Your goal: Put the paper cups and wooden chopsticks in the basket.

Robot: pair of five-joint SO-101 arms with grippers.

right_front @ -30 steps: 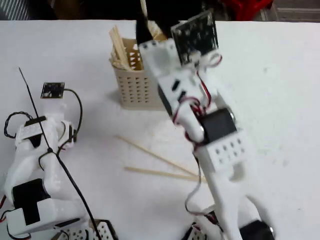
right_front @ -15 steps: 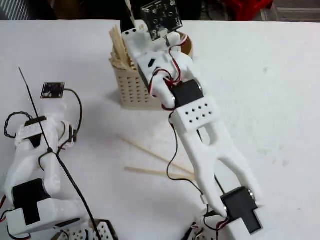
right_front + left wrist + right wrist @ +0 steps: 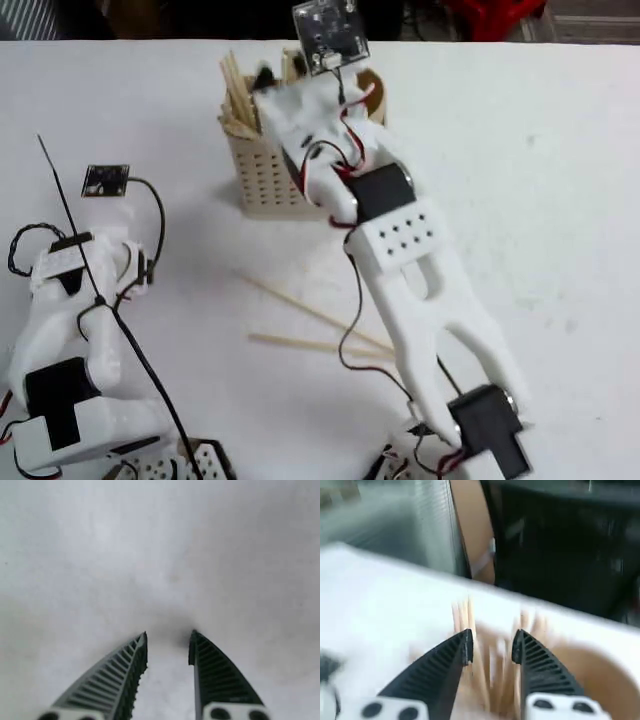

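- Two loose pale wooden chopsticks (image 3: 300, 345) lie on the white bench (image 3: 560, 200) about midway between its far and near edges. They are well apart from the basket, and their right ends run under the right arm.
- One stick's long axis runs diagonally from far-left to near-right. The other lies almost parallel to the near edge. They converge toward the right.
- The cream perforated plastic basket (image 3: 262, 175) stands near the far edge. It holds a bundle of upright chopsticks (image 3: 238, 95), leaning slightly.
- A brown paper cup (image 3: 375, 92) seems to sit in the basket, partly hidden.
- By my judgement most of the task is done, and the two loose sticks remain.
- The right hand (image 3: 491, 647) hovers over the basket, its jaws slightly apart with nothing clearly pinched.
- The left hand (image 3: 167, 647) hangs over bare bench, its jaws slightly apart and empty.
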